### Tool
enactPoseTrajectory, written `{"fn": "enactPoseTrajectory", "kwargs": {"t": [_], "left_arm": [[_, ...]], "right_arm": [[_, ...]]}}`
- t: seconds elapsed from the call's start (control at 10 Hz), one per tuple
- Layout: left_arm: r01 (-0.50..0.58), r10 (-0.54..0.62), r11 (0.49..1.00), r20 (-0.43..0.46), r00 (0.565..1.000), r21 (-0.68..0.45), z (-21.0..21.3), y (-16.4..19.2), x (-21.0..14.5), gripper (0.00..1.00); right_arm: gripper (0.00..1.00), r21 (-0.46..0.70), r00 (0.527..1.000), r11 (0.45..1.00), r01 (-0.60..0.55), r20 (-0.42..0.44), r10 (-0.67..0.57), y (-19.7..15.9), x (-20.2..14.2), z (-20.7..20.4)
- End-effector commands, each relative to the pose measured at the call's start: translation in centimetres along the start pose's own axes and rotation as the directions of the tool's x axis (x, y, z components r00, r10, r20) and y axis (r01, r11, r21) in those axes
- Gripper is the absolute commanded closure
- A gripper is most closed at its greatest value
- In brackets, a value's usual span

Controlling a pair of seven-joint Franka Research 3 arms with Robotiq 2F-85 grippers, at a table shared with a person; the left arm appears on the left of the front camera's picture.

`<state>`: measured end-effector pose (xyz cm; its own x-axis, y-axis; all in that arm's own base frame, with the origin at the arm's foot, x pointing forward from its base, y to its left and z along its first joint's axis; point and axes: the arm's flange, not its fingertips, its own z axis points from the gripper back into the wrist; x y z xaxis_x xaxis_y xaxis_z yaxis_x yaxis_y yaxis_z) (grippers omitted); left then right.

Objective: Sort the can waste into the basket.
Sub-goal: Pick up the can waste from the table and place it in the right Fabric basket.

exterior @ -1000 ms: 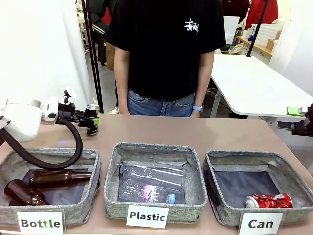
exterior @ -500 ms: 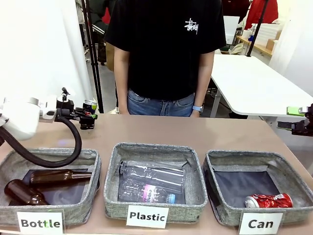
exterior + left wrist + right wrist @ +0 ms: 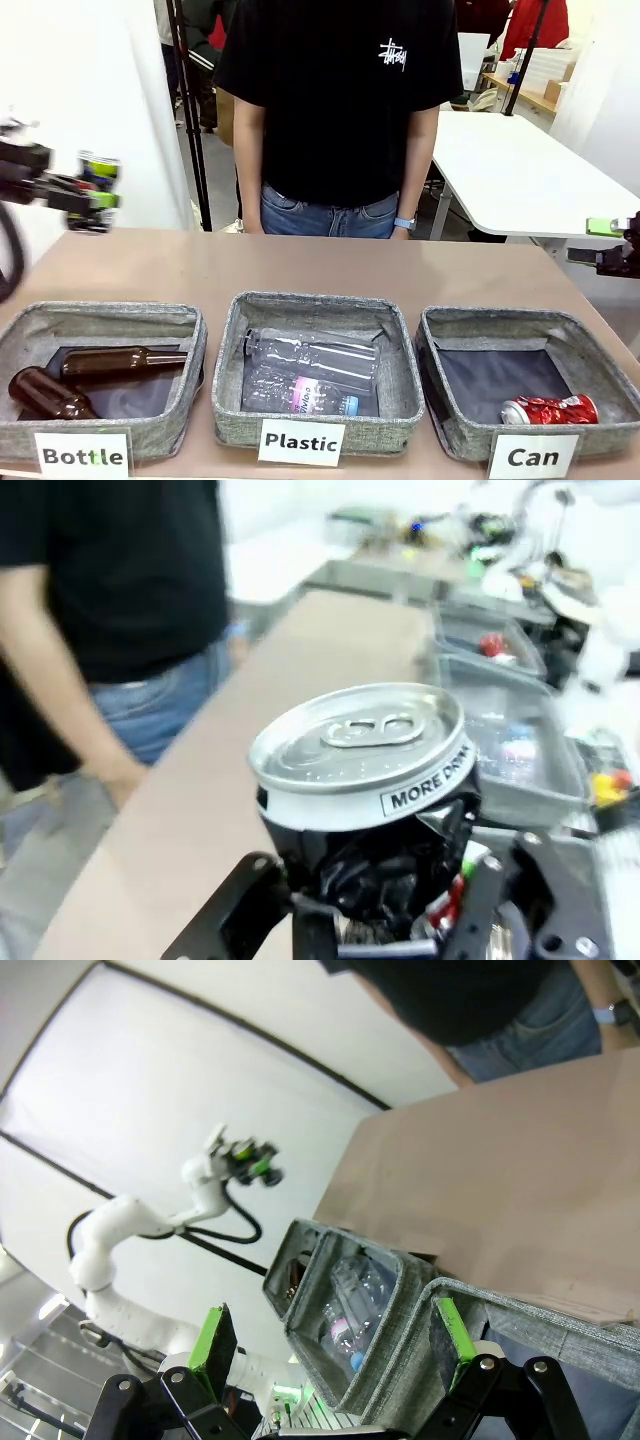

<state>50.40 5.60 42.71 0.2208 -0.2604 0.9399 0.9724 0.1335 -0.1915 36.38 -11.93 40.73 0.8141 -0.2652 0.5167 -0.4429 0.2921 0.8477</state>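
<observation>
Up at the far left of the front view, the dark can sits clamped in the left tool, raised above the tabletop and blurred. From the left wrist camera the same can stands upright between the black fingers, its silver top with the pull tab facing the lens, a white band around the shoulder reading "MORE DRINK", and its dark body dented where the fingers press in. The left tool is clenched on it.

The red can lies on its side in the near right corner of the basket labelled "Can", silver end pointing left. That basket is the rightmost of three grey ones in a row along the near edge. The middle basket, labelled "Plastic", holds clear plastic bottles, and the left one, labelled "Bottle", holds two brown glass bottles lying down.

The right tool hangs at the right edge of the front view, beyond the "Can" basket. In its own wrist view the right tool is spread wide with nothing between its green pads, looking across the baskets toward the left arm.

A person in a black T-shirt and jeans stands at the far side of the tabletop.
</observation>
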Motion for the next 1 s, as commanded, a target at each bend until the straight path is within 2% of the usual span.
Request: {"fn": "enactPoseTrajectory", "kwargs": {"t": [0.0, 0.1, 0.2, 0.3, 0.7, 0.8, 0.9], "left_arm": [[0.051, -0.053, 0.979, -0.005, 0.999, -0.199, 3.0, -5.7, 0.3, 1.0], [0.096, -0.097, 0.965, 0.009, 0.995, -0.246, 3.8, -7.8, -0.4, 1.0], [0.119, -0.11, 0.973, 0.056, 0.992, -0.199, 4.3, -8.9, -0.9, 1.0], [0.039, -0.041, 0.979, -0.006, 0.999, -0.2, 3.8, -7.6, 0.9, 1.0], [0.057, -0.059, 0.976, -0.004, 0.998, -0.212, 4.1, -8.3, 0.2, 1.0], [0.066, -0.061, 0.968, 0.03, 0.998, -0.24, -1.0, -9.8, 1.3, 1.0], [0.122, -0.123, 0.956, 0.012, 0.992, -0.265, -6.5, -11.3, 4.0, 1.0]], "right_arm": [[0.0, 0.007, 1.0, 1.0, -0.016, -0.005, 0.016, 0.1, 0.2, 0.1], [0.0, 0.007, 1.0, 1.0, -0.016, -0.005, 0.016, 0.1, 0.2, 0.1], [0.0, 0.007, 1.0, 1.0, -0.016, -0.005, 0.016, 0.1, 0.2, 0.1], [0.0, 0.007, 1.0, 1.0, -0.016, -0.005, 0.016, 0.1, 0.2, 0.1], [0.0, 0.007, 1.0, 1.0, -0.016, -0.005, 0.016, 0.1, 0.2, 0.1], [0.0, 0.007, 1.0, 1.0, -0.016, -0.005, 0.016, 0.1, 0.2, 0.1], [0.0, 0.007, 1.0, 1.0, -0.016, -0.005, 0.016, 0.1, 0.2, 0.1]]}}
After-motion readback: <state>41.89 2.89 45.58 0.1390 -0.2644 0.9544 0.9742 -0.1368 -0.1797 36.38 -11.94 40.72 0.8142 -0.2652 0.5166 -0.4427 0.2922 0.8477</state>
